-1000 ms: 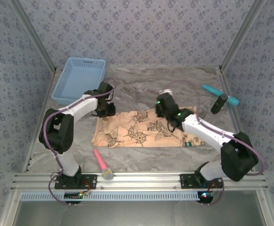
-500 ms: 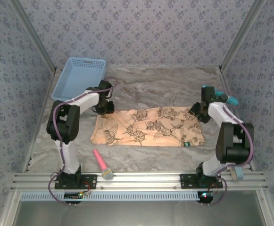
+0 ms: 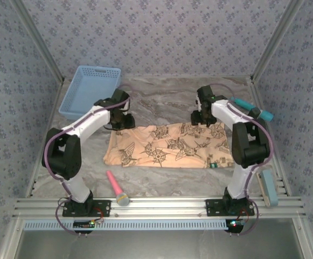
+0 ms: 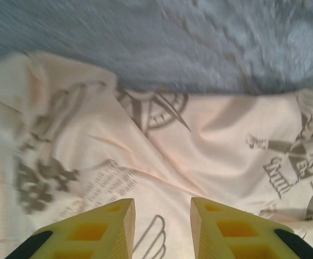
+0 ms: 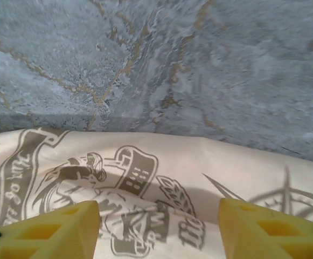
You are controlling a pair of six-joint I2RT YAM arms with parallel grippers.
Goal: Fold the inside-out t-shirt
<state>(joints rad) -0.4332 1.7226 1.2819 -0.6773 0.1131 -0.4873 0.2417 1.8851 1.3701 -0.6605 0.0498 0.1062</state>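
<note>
Inside-out t-shirt [image 3: 169, 145] lies flat at the centre of the desk [image 3: 167, 91], spread as a wide band running from 9 o'clock to 3 o'clock, with its dark emblems showing. I note a few shallow creases near its 9 o'clock end.

Left fingers [image 3: 121, 120] hover over the shirt's 10 o'clock corner. In the left wrist view I see the yellow pads [image 4: 116, 226] parted by a narrow gap with nothing between them and cloth beneath.

Right fingers [image 3: 201, 116] sit over the far hem at about 1 o'clock. In the right wrist view their pads [image 5: 64, 229] stand wide apart and empty above the shirt's edge and bare desk.

Blue basket [image 3: 89, 91] stands at 10 o'clock, well apart from the shirt. Pink-handled tool [image 3: 116, 188] lies at 7 o'clock near the front rail. Teal tool [image 3: 250, 108] lies at 2 o'clock.
</note>
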